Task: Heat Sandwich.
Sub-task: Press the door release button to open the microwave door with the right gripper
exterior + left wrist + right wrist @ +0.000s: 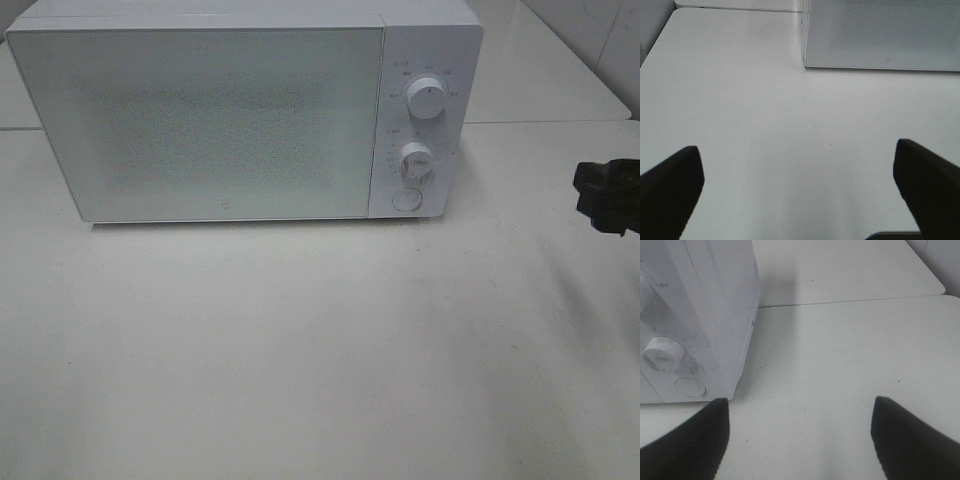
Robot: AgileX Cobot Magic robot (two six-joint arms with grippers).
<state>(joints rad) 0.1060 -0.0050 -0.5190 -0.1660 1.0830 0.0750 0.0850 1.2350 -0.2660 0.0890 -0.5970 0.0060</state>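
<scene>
The sandwich is out of view in every frame. A white microwave stands at the back of the white table with its frosted door shut. Its control panel on the right carries two dials and a round button. My right gripper hangs at the right edge, to the right of the panel. In the right wrist view it is open and empty, with the lower dial and button off to one side. My left gripper is open over bare table, facing the microwave's lower left corner.
A second white table adjoins behind and to the right of the microwave, with a seam between the two. The table's left edge shows in the left wrist view.
</scene>
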